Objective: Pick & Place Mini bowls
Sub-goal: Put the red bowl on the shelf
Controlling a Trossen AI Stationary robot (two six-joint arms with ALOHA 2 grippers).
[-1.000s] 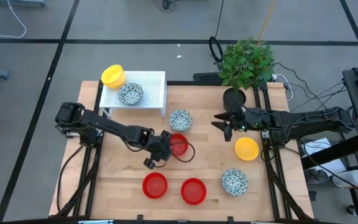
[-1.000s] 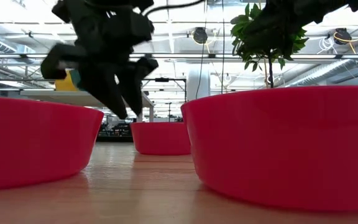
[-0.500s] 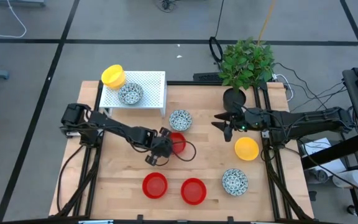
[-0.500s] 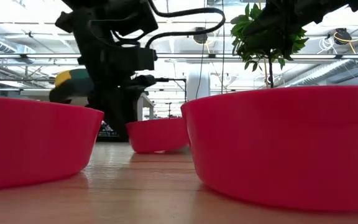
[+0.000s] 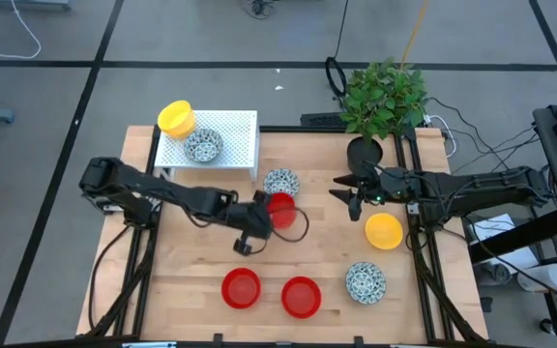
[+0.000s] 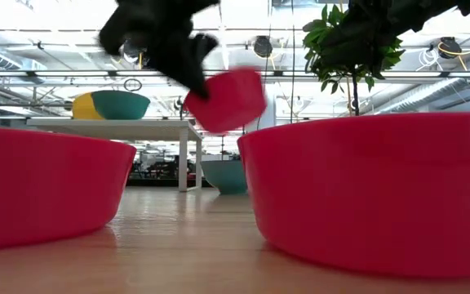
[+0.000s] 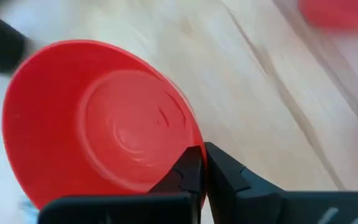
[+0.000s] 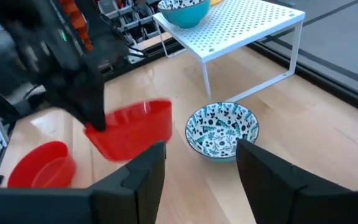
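The left gripper point(image 5: 259, 215) had its fingers pinched on the rim of a red bowl point(image 5: 279, 208), which hung in the air above the middle of the wooden table point(image 5: 317, 253), clear of the boards in the low view point(image 6: 225, 100). The bowl was tilted somewhat, its mouth still mostly up; in the left wrist view point(image 7: 98, 124) I looked straight into it, and one dark finger point(image 7: 188, 171) lay against its rim. Just beside it on the table sat a speckled bowl point(image 5: 279, 182), partly covered from above by the red one. Another speckled bowl point(image 5: 202, 145) and a yellow bowl point(image 5: 175, 117) rested on the white rack point(image 5: 240, 140). Two more red bowls point(image 5: 241, 287) point(image 5: 301, 296) stood near the front edge and filled most of the low view, hiding much of the table behind. The right gripper point(image 5: 348, 196) hovered with fingers apart beside the plant pot point(image 5: 364, 150), near a second yellow bowl point(image 5: 383, 231).
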